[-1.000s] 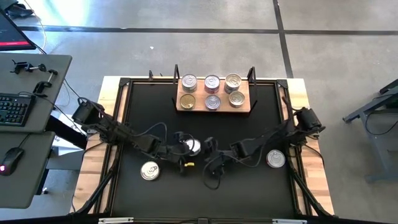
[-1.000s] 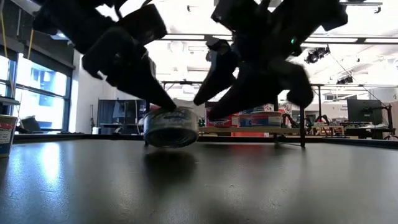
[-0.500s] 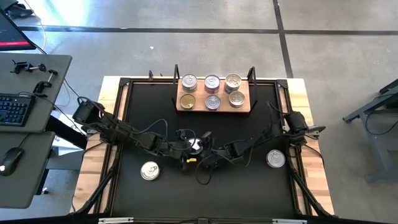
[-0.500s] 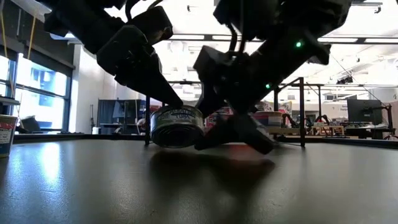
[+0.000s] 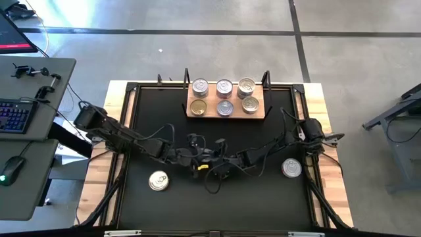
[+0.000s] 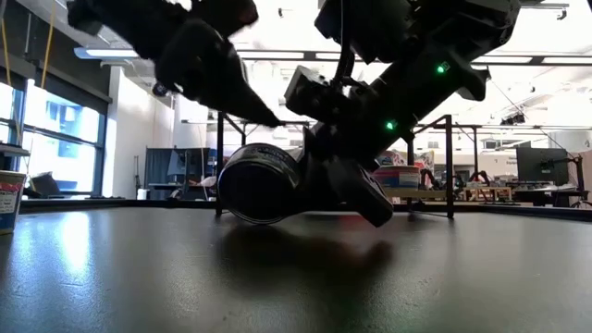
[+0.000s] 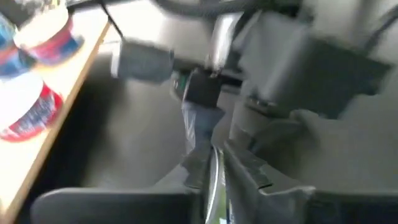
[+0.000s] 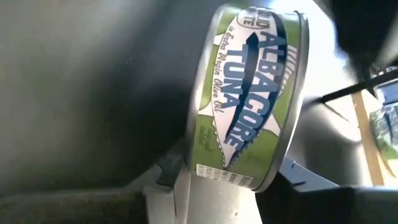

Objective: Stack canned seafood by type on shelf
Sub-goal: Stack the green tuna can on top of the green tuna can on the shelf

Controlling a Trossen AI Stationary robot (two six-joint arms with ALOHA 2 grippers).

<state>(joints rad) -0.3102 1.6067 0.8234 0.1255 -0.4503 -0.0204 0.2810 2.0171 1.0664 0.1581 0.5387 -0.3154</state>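
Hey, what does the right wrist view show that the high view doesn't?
Only the right wrist view shows the tuna can's green "Albacore Tuna" label, gripped on edge. Only the high view shows the shelf with six cans, two loose cans on the table, and the left gripper meeting the right gripper mid-table. Both show the black tabletop.

Seen from above, even daylight falls across the grey floor and the matte black worktop [image 5: 263, 204], with small glints on the lids of the cans on the shelf [image 5: 225, 113]. From table height the room behind is strongly backlit by ceiling strips and windows at the frame's left, so the arms read as near silhouettes and the worktop carries a soft sheen and a dark shadow under the tilted can [image 6: 261, 182]. The left wrist picture is heavily motion-blurred throughout, while the right wrist picture is sharp on the green tuna label [image 8: 249, 106] and soft and glary towards its right edge.
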